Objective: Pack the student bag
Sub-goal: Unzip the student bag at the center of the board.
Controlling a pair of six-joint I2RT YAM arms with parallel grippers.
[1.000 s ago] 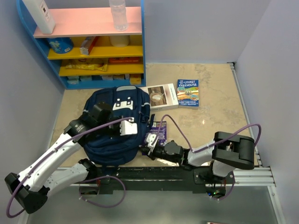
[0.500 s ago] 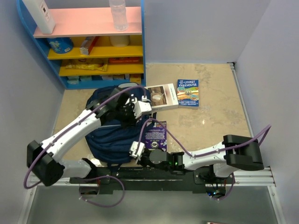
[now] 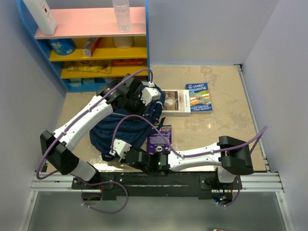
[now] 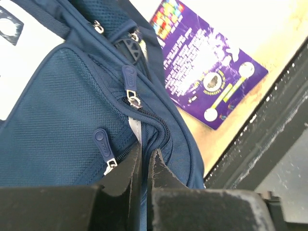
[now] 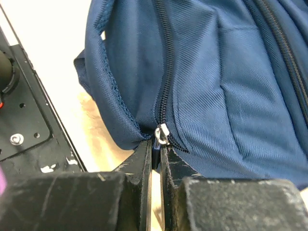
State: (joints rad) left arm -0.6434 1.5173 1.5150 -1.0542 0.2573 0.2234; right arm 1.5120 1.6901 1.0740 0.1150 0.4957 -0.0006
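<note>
The student bag [image 3: 118, 130], navy blue, lies crumpled at the left of the floor, its top pulled up toward the shelf. At that far top end my left gripper [image 3: 151, 101] is shut on a fold of the bag by a grey trim stripe [image 4: 135, 131], jaws together [image 4: 144, 155]. Zip pulls [image 4: 102, 142] hang beside it. My right gripper [image 3: 111, 154] reaches left along the bag's near edge. It [image 5: 156, 147] is shut on a zip pull [image 5: 162, 134] at the end of a long zipper [image 5: 163, 72].
A purple book [image 3: 160, 137] lies against the bag's right side, also in the left wrist view [image 4: 207, 72]. A white book [image 3: 176, 102] and a Treehouse book [image 3: 199, 97] lie further back. The blue shelf unit [image 3: 96, 48] stands at the back left. The black base rail [image 3: 159, 178] runs along the near edge.
My left gripper has moved back and right, pulling the bag's top up. My right gripper has swept left along the bag's near edge. The two far books have shifted right.
</note>
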